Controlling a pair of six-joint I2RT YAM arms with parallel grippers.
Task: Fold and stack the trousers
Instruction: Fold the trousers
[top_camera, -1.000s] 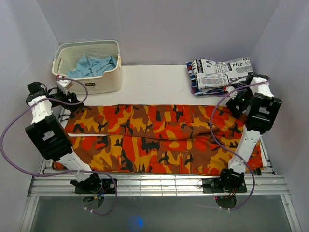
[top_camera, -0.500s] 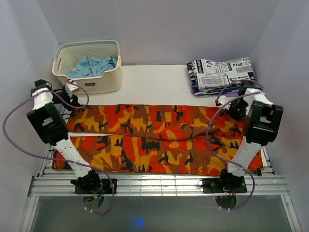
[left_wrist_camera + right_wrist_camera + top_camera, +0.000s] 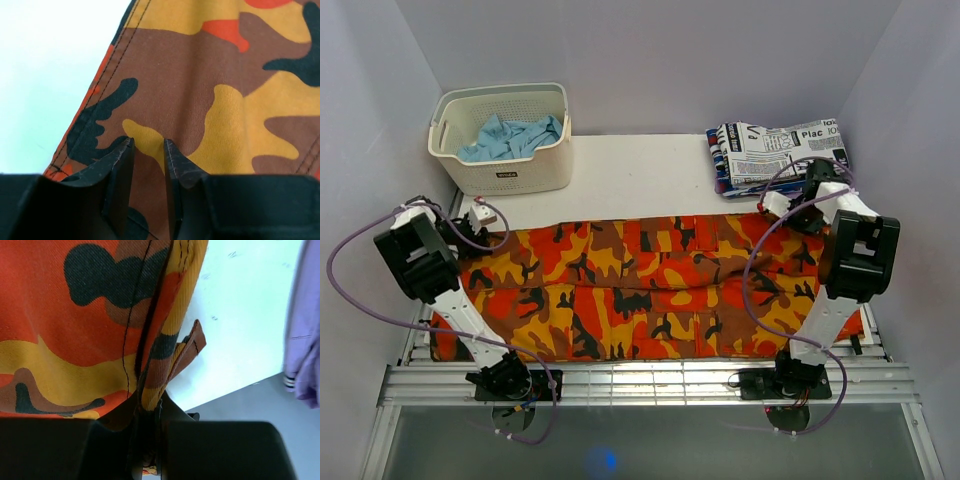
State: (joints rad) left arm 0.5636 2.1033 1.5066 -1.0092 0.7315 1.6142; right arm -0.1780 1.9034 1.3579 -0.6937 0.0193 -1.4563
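The orange, yellow and brown camouflage trousers lie spread lengthwise across the table. My left gripper is down on their far left corner. In the left wrist view its jaws stand a narrow gap apart, with flat cloth showing between them. My right gripper is at the far right edge, by the waistband. In the right wrist view it is shut on a bunched fold of the trousers, and a belt loop sticks out beside the fold.
A cream basket holding blue clothes stands at the back left. A folded stack in newspaper print lies at the back right, just behind my right gripper. Lavender walls close in both sides.
The left gripper came down onto the trousers' far edge. The right jaws closed on the cloth, the left jaws narrowed. The cloth's far edge has shifted and rumpled near the right gripper.
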